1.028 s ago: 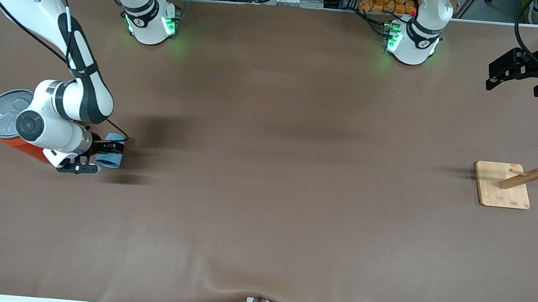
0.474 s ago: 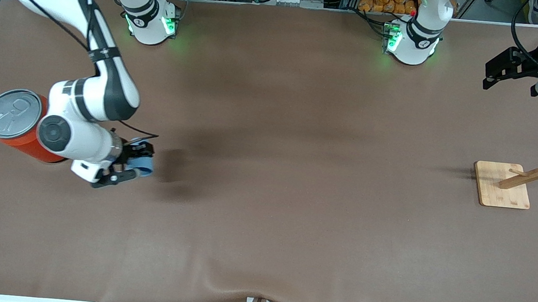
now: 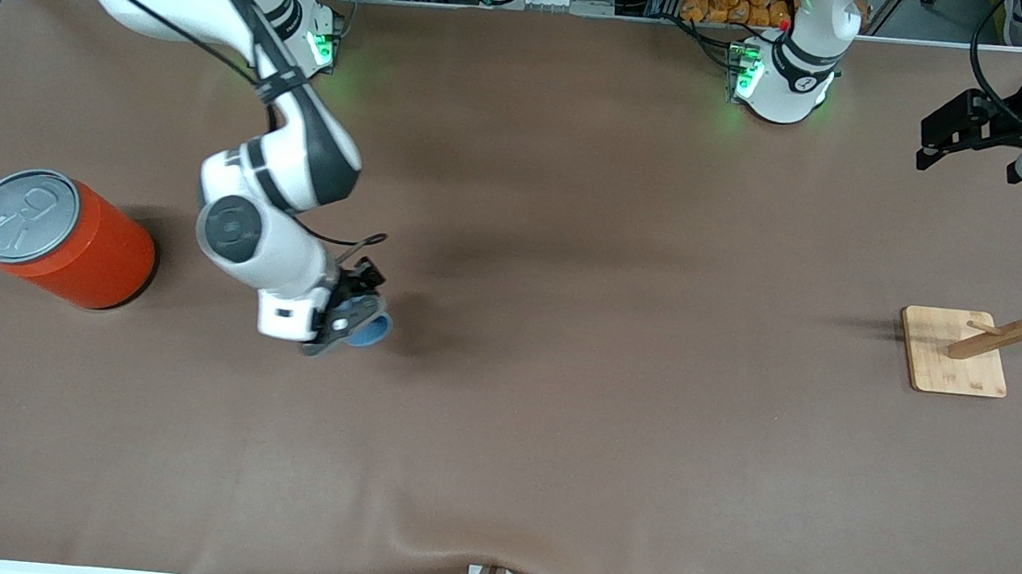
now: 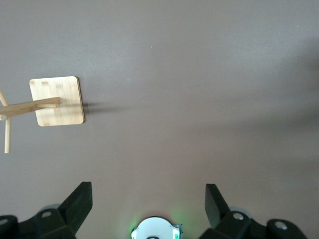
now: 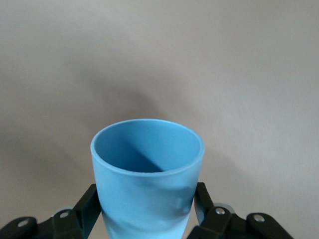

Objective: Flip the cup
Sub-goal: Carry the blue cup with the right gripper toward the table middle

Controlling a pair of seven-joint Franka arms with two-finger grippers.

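- Orange can (image 3: pixel 62 238): big cylinder w/ smooth orange wall and flat grey pull-tab lid, upright on the table (image 3: pixel 553 439) at the right arm's end, well apart from the cup.
- Table surface: matte brown cloth-like cover, faintly rippled at the edge nearest the front camera.
- Right arm: glossy white shell w/ black joints, reaching from its base out over the middle of its half of the table.
- Right gripper (image 3: pixel 350 313): black fingers clamped on the cup (image 3: pixel 368 330), one on each side of its wall; held in the air over bare table, toward the table's middle from the can.
- Cup in the right wrist view (image 5: pixel 147 184): small, light blue, tapered, no handle, matte plastic look; round rim wider than the body, inside a darker blue w/ a shadow across it. Mouth points away from the wrist; fingers (image 5: pixel 88 206) press the wall below the rim.
- Cup's shadow: soft dark patch on the cloth just beside it, toward the left arm's end.
- Wooden stand (image 3: pixel 954 351): pale flat square base w/ rounded corners, slanted post and thin pegs; sits near the left arm's end. Also in the left wrist view (image 4: pixel 56 101).
- Left gripper (image 3: pixel 958 141): black, matte, fingers (image 4: pixel 76 205) spread wide apart w/ nothing between them; arm waits, raised over the table's edge at its own end.
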